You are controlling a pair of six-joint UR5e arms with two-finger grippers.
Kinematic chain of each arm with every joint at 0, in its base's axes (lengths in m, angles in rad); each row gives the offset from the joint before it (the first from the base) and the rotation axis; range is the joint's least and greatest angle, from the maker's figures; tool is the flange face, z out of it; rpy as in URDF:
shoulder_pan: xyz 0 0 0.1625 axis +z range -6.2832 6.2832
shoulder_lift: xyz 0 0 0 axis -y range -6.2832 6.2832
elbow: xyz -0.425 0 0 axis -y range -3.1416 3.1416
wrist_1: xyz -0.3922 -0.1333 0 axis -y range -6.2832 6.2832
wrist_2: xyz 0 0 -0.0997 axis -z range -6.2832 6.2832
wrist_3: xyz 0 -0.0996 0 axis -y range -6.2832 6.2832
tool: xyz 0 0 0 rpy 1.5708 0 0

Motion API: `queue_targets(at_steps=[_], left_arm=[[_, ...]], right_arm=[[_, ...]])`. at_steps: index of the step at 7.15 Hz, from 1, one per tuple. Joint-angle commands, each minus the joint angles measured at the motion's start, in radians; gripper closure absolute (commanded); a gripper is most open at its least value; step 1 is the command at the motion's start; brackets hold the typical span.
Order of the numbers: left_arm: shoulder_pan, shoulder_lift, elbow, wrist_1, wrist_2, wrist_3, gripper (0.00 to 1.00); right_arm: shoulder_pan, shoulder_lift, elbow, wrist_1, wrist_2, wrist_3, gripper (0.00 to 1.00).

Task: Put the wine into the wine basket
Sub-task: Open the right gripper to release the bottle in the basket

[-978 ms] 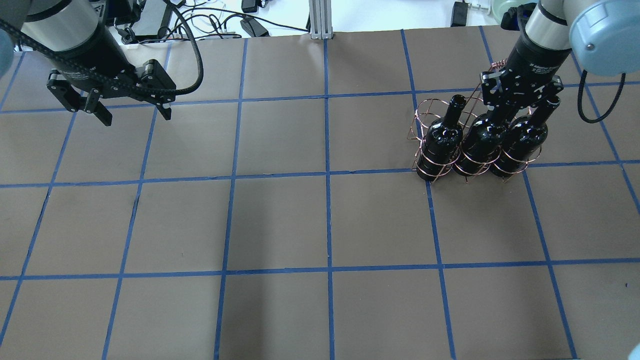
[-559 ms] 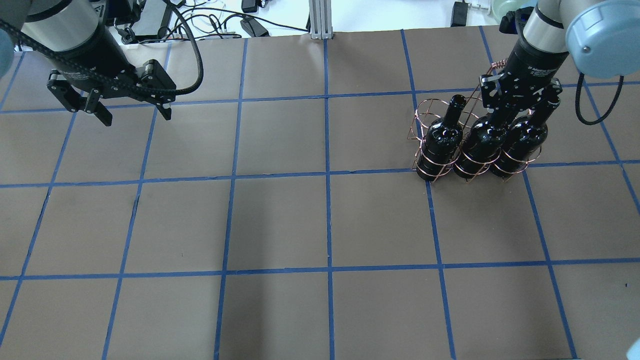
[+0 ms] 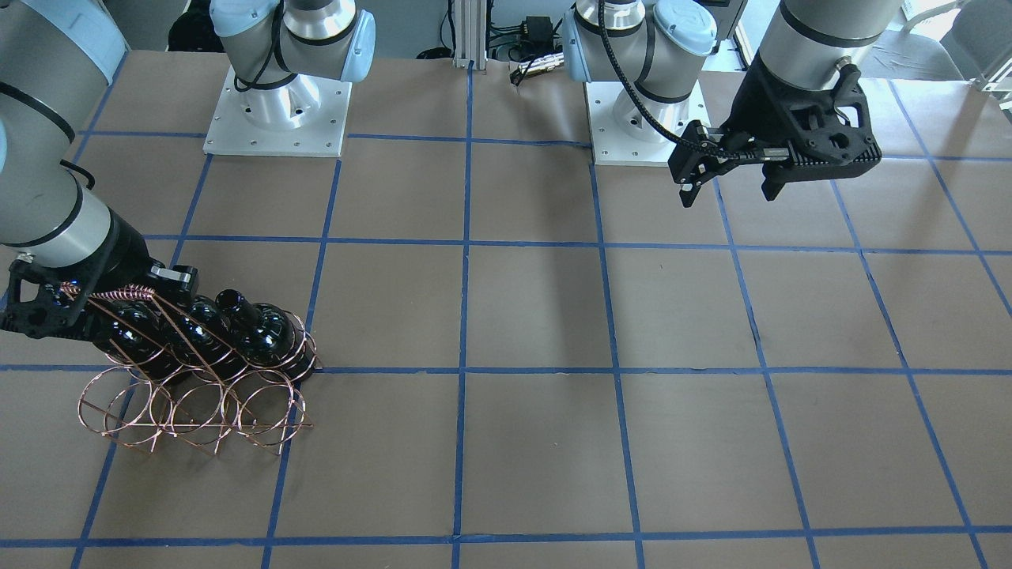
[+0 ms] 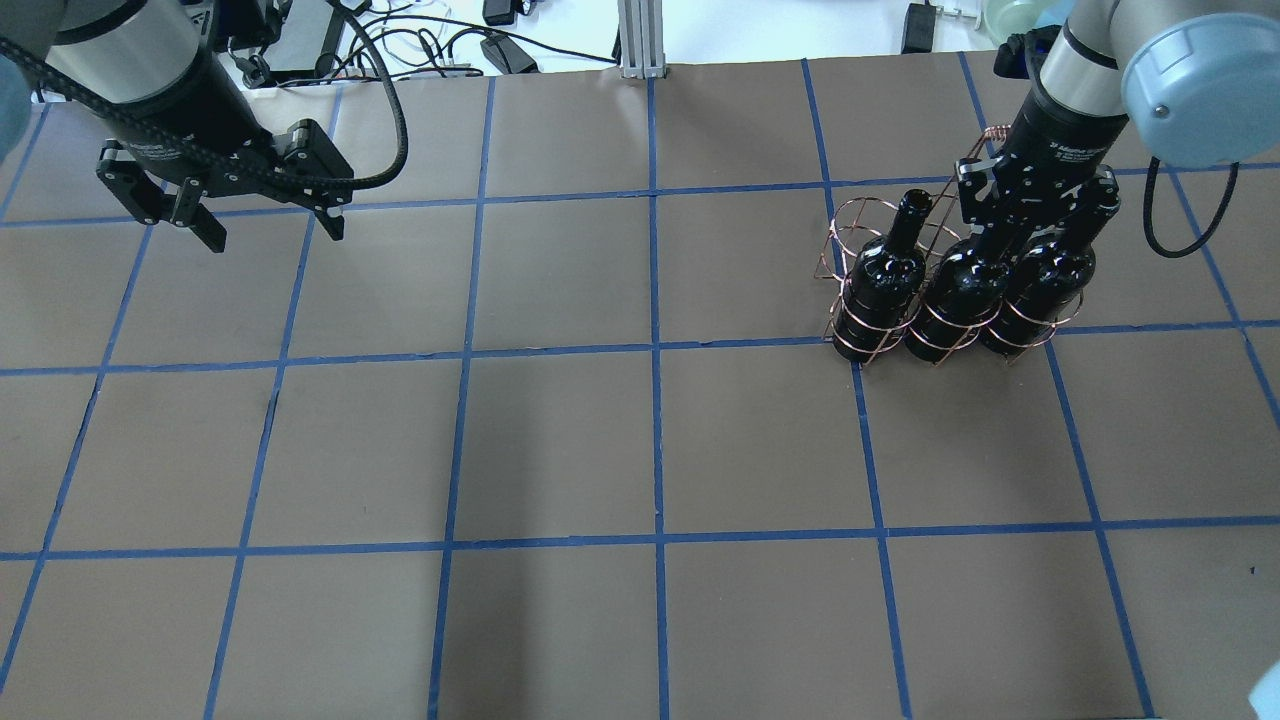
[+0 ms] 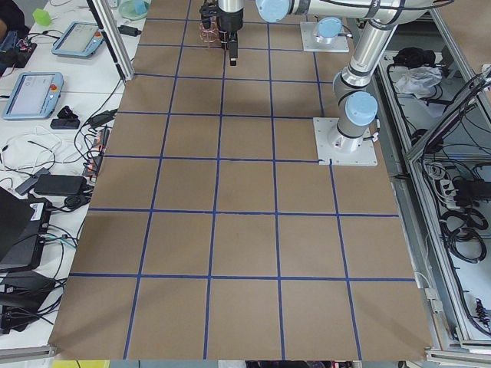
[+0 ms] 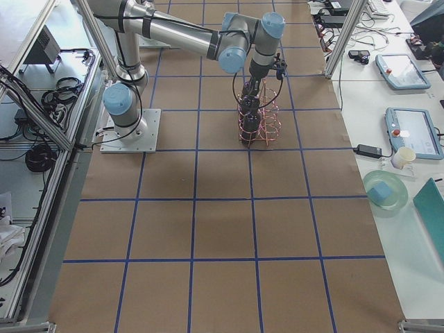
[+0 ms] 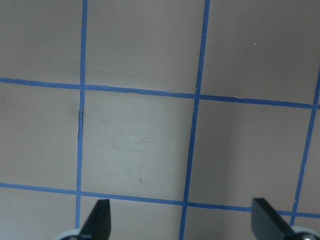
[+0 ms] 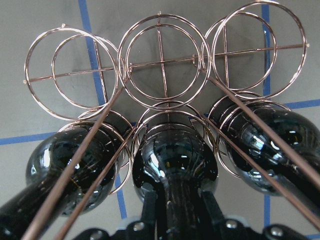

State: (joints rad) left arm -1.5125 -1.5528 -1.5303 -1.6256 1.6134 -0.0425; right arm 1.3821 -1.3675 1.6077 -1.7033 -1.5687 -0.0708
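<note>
subject: wine loading, right side of bench.

1. position of goods. the basket stands on the robot's right. three black bottles occupy the row of rings nearer the robot, one per ring; the far row of three rings is unoccupied. the middle bottle is seated in the centre ring, standing neck up, between the two other bottles, which sit just beside it.

2. right end effector. it sits directly over the middle bottle, at the top of the neck. in the wrist view its fingers lie hard against either side of that neck, so it is judged to be clamped on the middle bottle.

3. left end effector. spread wide and holding nothing, well apart from the basket on the far left. the right arm is plainly the nearer.

4. governing relation. the bottle's long axis runs up from the ring into the right end effector. the slanted handle wires pass just beside the neck. judgement: placement looks all but complete; what remains is to let go and draw back along that axis, clear of the wires.

5. markings. no label seen on any bottle. white lettering on the right wrist is too small to read.
</note>
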Motion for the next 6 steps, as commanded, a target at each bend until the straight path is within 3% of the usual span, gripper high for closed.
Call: queue_targets(at_steps=[1,3,6], left_arm=[[0.0,-0.001,-0.001,0.0,0.0,-0.003,0.0],[0.002,-0.003,-0.001,0.001,0.0,-0.005,0.0],[0.0,0.002,0.001,0.006,0.0,-0.003,0.0]], right_arm=[[0.0,-0.002,0.003,-0.005,0.001,0.002,0.02],[0.002,-0.028,-0.029,-0.004,-0.019,0.005,0.0],[0.069,-0.192,-0.045,0.12,-0.02,0.015,0.0]])
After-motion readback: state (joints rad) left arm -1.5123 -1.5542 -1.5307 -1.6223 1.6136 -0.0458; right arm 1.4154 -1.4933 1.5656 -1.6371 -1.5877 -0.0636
